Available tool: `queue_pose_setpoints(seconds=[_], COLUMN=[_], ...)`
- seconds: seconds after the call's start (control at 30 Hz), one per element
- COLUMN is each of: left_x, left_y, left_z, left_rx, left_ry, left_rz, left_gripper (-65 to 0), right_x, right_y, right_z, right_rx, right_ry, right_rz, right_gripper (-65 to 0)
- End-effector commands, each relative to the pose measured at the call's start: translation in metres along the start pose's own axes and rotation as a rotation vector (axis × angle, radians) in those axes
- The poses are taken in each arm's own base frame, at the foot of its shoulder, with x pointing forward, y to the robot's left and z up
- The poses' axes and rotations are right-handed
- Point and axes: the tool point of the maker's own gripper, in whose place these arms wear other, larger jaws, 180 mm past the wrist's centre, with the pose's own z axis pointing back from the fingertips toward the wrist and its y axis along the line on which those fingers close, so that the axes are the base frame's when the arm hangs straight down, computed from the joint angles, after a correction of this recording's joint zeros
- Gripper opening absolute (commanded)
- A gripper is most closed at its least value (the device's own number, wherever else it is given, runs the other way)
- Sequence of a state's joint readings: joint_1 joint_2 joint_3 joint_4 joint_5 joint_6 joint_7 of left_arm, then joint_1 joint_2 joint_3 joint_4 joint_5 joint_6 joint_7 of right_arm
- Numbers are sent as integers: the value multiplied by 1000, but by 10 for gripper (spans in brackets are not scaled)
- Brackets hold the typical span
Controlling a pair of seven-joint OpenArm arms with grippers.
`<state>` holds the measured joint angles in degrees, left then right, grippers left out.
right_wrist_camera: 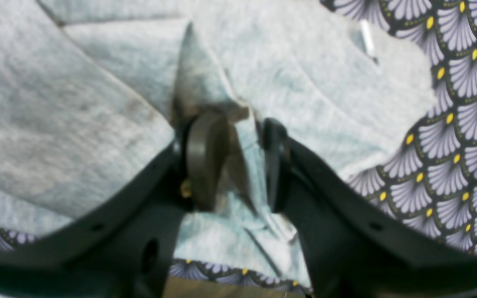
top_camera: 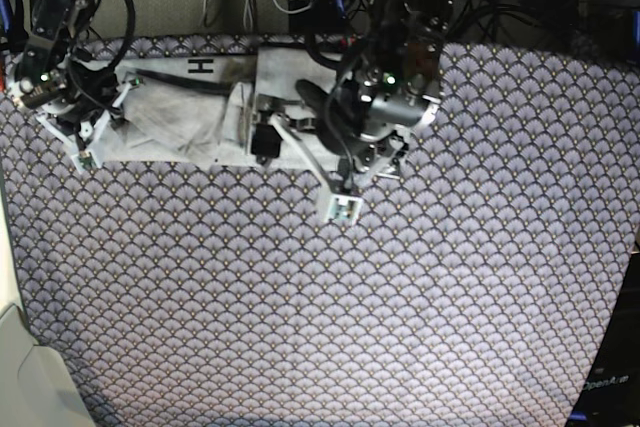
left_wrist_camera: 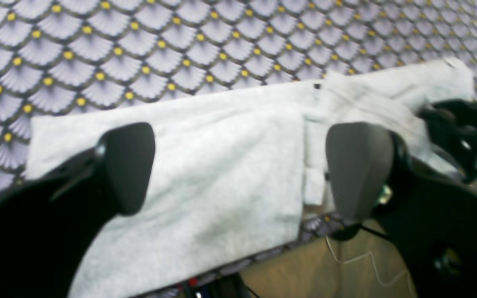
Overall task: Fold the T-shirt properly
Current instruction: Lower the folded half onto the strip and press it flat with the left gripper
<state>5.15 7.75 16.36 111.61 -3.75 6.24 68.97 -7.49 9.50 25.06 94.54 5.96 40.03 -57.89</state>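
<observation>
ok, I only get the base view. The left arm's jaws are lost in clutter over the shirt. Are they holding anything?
Observer: No. The left wrist view shows the left gripper with its jaws wide apart. Only the T-shirt lies below them, and nothing is between them.
Operator: and the right one?
Observer: The right gripper is part open above a bunched ridge of T-shirt fabric, with nothing pinched between its jaws.
Operator: shirt flat under the left?
Observer: Yes, it's a smooth folded layer with a straight edge. The wrinkles start past that edge, toward the right gripper's end.
</observation>
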Motion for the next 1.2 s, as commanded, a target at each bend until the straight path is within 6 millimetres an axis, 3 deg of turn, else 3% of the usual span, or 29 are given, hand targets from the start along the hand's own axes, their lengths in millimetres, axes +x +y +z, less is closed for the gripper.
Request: queue_pose_setpoints(seconds=[0.0, 0.2, 0.4, 0.83, 1.17], left_x=[7, -8, 5, 6, 7], left_y=[-8, -7, -11, -30, -25], left_z=[-1, -20, -30, -55, -73], left_rx=[-25, -20, -23, -40, -14], left_ry=[-19, 52, 49, 107, 154], left_rz=[8, 4, -36, -154, -198], left_gripper=[-2, -2, -2, -2, -2], right_x=[12, 12, 10, 12, 16], right_y=[-8, -8, -7, -7, -1], right_z=[6, 6, 5, 6, 4], right_rx=[-22, -22, -20, -21, -7], right_ry=[-35, -35, -30, -35, -36], right_rz=[10, 10, 9, 11, 35], right_gripper=[-447, -447, -447, -447, -447])
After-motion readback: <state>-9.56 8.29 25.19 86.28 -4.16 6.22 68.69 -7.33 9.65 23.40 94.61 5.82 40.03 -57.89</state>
